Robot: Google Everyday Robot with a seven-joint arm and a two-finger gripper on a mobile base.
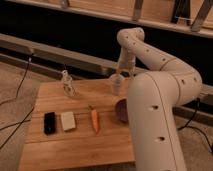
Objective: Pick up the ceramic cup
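**Camera view.** I am hanging my gripper over the far right part of the table, directly above the ceramic cup. The cup is standing upright near the far edge of the wood, with its long axis running vertical and its open mouth facing up. In my judgement the coming move is turning on one relation: the cup is lying just below the gripper and slightly to its left. I am therefore expecting to need a short, straight descent along that axis. My jaws are standing partly open, but I cannot tell whether they are touching the rim. The cup is showing as a plain, pale, smooth-looking cylinder, taller than wide. To its near right a dark purple bowl is sitting, round and partly hidden behind my white body. A slender orange carrot is lying mid-table, and a small clear glass bottle is standing at the far left.
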